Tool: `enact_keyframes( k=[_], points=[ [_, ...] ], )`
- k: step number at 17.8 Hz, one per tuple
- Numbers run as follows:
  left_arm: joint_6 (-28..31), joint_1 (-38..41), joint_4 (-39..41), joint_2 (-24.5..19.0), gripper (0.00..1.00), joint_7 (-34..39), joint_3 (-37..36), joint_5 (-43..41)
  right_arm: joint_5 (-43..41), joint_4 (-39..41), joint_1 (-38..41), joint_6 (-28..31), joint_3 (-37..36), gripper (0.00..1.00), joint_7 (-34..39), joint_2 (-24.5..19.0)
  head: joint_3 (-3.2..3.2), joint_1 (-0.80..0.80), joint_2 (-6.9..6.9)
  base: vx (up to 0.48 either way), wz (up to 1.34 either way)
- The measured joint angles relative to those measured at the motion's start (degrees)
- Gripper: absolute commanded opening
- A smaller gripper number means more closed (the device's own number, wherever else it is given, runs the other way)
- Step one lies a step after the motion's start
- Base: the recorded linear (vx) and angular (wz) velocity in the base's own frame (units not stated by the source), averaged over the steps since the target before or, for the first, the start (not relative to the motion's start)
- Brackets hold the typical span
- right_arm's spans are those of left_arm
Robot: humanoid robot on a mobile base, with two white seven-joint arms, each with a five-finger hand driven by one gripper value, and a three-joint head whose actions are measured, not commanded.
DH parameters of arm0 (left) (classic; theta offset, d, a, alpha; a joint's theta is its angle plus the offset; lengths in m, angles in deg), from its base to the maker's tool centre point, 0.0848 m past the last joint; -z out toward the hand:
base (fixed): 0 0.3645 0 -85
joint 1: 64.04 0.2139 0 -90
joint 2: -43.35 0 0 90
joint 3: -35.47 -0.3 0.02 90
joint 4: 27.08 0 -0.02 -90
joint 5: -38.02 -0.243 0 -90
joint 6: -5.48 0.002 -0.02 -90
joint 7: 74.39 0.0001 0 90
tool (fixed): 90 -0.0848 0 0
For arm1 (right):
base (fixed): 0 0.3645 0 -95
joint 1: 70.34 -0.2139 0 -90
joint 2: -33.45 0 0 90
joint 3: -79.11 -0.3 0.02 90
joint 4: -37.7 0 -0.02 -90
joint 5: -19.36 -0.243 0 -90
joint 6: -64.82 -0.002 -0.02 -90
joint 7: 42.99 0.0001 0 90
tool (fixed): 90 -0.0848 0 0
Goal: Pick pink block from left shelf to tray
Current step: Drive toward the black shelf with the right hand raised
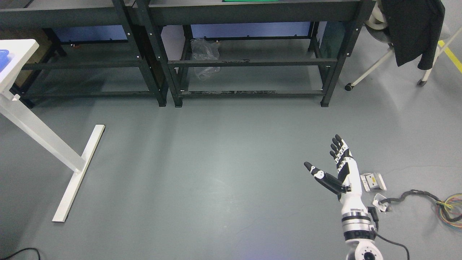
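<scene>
Right hand (341, 169) comes in from the lower right on a white and silver forearm and hangs over bare grey floor (216, 173). The fingers (337, 146) are straight and close together, pointing up-picture, with the thumb (319, 176) splayed out to the left; hand holds nothing. Left arm not in frame. No pink block visible anywhere from this view, so I can't tell where it is. Two dark metal shelf racks stand side by side along the top: left rack (90, 65) and right rack (252, 63). A strip of something green (251, 0) shows on top of the right rack, cut off by the frame edge, can't identify it. A crumpled clear plastic bag (204, 54) sits low inside the right rack. At far left, a white table: the corner of its tabletop (18, 54) shows a bit of a blue thing (5, 56) on it, mostly out of frame, and the white leg and foot bar (77, 173) run down to the floor. Top right: a chair on castors (379, 61) with a black jacket (415, 29) draped over it, yellow floor tape (453, 57) beside it. On the floor just right of the hand's wrist: small white parts (373, 181), a black cable (415, 195), and a coil of coloured wire (453, 211) at the edge.
</scene>
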Motion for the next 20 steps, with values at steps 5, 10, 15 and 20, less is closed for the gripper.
enact_keyframes(
  k=[5,10,15,20],
  points=[
    [0.0,0.0,0.0,0.0,1.00,0.0,0.0,0.0,0.0,0.0,0.0,-0.1,0.0,0.99,0.0,0.0,0.00,0.00,0.00,0.000,0.00],
    [0.0,0.0,0.0,0.0,1.00,0.0,0.0,0.0,0.0,0.0,0.1,-0.3,0.0,0.99,0.2,0.0,0.00,0.00,0.00,0.000,0.00],
    [0.0,0.0,0.0,0.0,1.00,0.0,0.0,0.0,0.0,0.0,0.1,-0.6,-0.1,0.99,0.1,0.0,0.00,0.00,0.00,0.016,0.00],
    [0.0,0.0,0.0,0.0,1.00,0.0,0.0,0.0,1.8,-0.1,0.1,-0.5,-0.6,0.99,-0.6,0.0,0.00,0.00,0.00,0.083,0.00]
  ],
)
